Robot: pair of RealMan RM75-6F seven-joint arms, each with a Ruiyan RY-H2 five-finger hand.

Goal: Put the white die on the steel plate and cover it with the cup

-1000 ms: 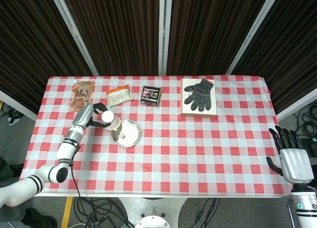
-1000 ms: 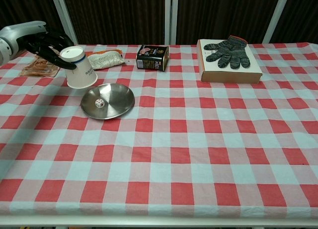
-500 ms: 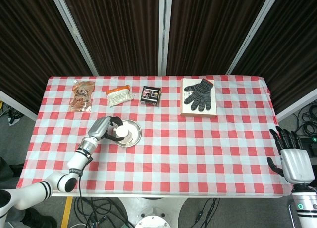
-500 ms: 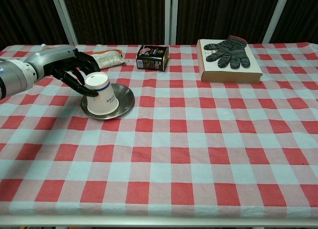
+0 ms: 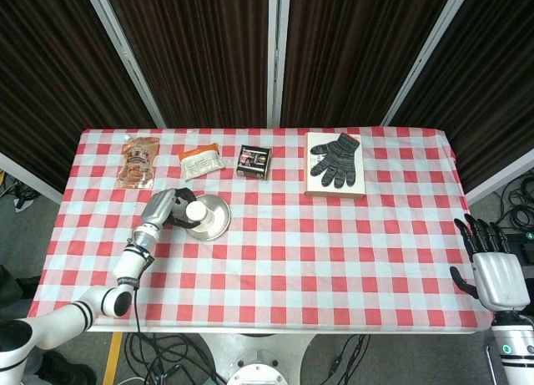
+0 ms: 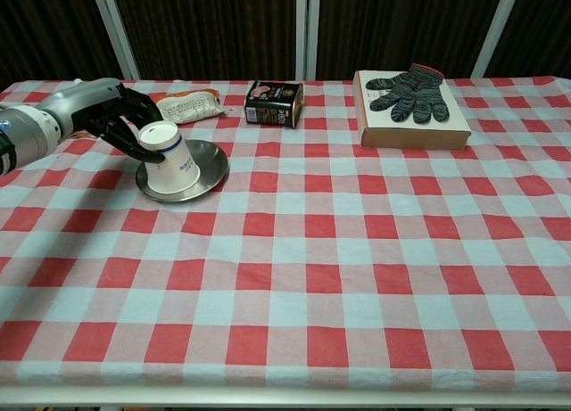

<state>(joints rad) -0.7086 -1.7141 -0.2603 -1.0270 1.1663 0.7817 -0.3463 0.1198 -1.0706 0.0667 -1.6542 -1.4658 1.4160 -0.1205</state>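
The left hand (image 6: 120,121) has its dark fingers wrapped round the upturned white cup (image 6: 169,160), which sits mouth-down on the steel plate (image 6: 209,161) w/ a slight lean toward the hand. No sign of the white die in either view; my guess is it's under the cup, but can't confirm. From overhead the cup sits on the left part of the plate, not the middle. The right hand (image 5: 492,264) is way off at the right table edge, fingers spread, holding nothing. Risks from here, as I judge it: the plate is shallow and looks slick, so if the hand lets go while the cup is tipped, the rim could skid down the slope and either flip or uncover the die. A sideways pull on release could drag cup & plate together across the checked tablecloth (image 6: 357,277). Fingers opening unevenly might knock the cup toward the snack packet (image 6: 186,105) behind it. Also, if the rim is resting on the die instead of round it, the cup won't sit flat at all.
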